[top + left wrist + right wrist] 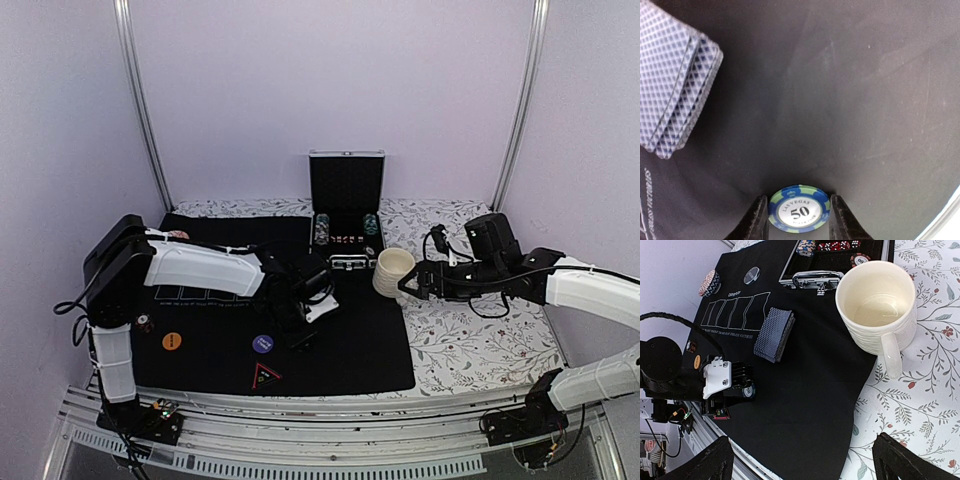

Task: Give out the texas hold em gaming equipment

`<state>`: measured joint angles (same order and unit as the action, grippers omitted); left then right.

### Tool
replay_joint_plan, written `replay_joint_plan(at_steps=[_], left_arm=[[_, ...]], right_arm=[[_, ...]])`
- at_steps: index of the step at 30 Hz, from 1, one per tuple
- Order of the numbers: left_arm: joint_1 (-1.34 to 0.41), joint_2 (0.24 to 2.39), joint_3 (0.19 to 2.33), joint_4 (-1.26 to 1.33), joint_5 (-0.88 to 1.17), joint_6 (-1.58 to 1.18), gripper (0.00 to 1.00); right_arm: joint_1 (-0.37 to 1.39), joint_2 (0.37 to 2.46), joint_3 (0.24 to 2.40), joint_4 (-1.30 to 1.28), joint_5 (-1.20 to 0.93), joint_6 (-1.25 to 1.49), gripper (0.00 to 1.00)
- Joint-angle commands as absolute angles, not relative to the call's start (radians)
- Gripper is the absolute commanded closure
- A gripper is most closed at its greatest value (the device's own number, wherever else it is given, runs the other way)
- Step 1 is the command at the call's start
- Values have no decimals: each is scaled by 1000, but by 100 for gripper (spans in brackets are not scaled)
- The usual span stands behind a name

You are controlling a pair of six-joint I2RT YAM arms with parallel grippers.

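Observation:
My left gripper (799, 212) is shut on a blue poker chip (799, 209) with green edge marks and a white "50" label. It holds the chip by its rim, low over the black mat (850, 100), and the same chip (747, 390) also shows in the right wrist view. A deck of blue-grey-backed cards (675, 85) lies on the mat just beyond it. An orange button (172, 341), a purple button (262, 343) and a red-edged black triangle (265, 377) lie near the mat's front edge. My right gripper (812, 460) hangs open and empty beside the cream mug (877, 305).
An open metal case (345, 215) stands at the mat's far edge and holds chips (807, 247) and red dice (835, 246). A patterned bowl (710, 283) sits at the mat's far left. Flowered cloth (470, 340) covers the table on the right.

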<state>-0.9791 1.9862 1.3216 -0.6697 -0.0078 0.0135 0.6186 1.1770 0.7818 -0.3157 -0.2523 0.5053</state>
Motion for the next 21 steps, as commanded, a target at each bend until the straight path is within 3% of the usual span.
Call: replay_joint_plan(at_steps=[1, 11, 13, 15, 18, 21], left_arm=[[-988, 1928, 1312, -724, -7, 4, 100], [-972, 1876, 1296, -735, 24, 4, 98], [-974, 1884, 1292, -743, 52, 13, 72], [-977, 1912, 1295, -751, 52, 15, 57], [-978, 1952, 1316, -765, 49, 15, 45], [-979, 1991, 1329, -772, 28, 15, 41]], right_arm=[[614, 1152, 774, -318, -235, 506, 1], [614, 1140, 766, -318, -230, 499, 1], [613, 1136, 762, -318, -229, 500, 1], [613, 1134, 757, -318, -227, 499, 1], [614, 1131, 749, -318, -226, 500, 1], [614, 1125, 744, -318, -227, 502, 1]])
